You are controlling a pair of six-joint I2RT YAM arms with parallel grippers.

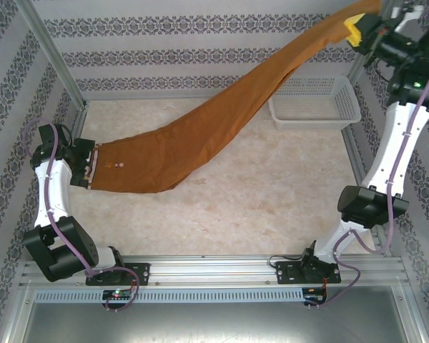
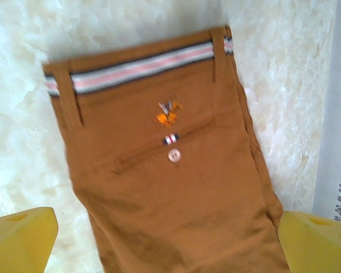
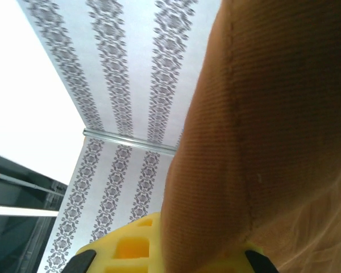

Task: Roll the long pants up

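The right claw (image 1: 359, 32) pinches the long pants (image 1: 200, 136) up high to pull them straight; the left claw (image 1: 91, 166) hangs wide open, holding nothing.

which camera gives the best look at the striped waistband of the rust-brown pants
The left wrist view: the striped waistband of the rust-brown fabric long pants lies flat, stripes and pale button clear. The top external view shows it as a small edge at the left; the right wrist view shows close-up leg fabric.
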